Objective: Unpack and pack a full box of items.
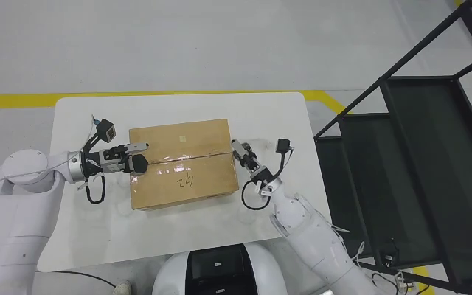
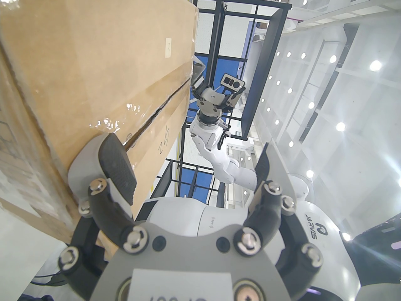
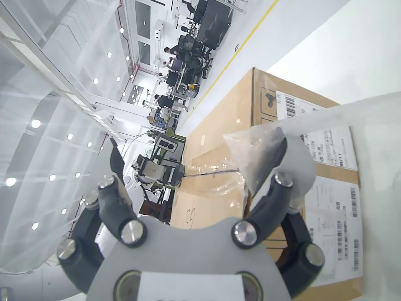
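Cardboard, brown and closed: the box sits mid-table, its two top flaps meeting at a seam under glossy clear tape. From above, the left gripper is at the box's left end and the right gripper at its right end, both level with the seam, and a black rack stands beside the table. The left wrist view adds what the top view cannot resolve: the left gripper has its fingers well apart, one ribbed pad against the box at the top edge just beside the seam, the other finger out in the air; the right gripper shows far off at the opposite end. The right wrist view gives the box's end face, with white labels that neither other view shows. There the right gripper is also spread wide, holding nothing between its fingers; crumpled clear film lies over the finger nearest the box, and the left gripper sits at the seam's far end.
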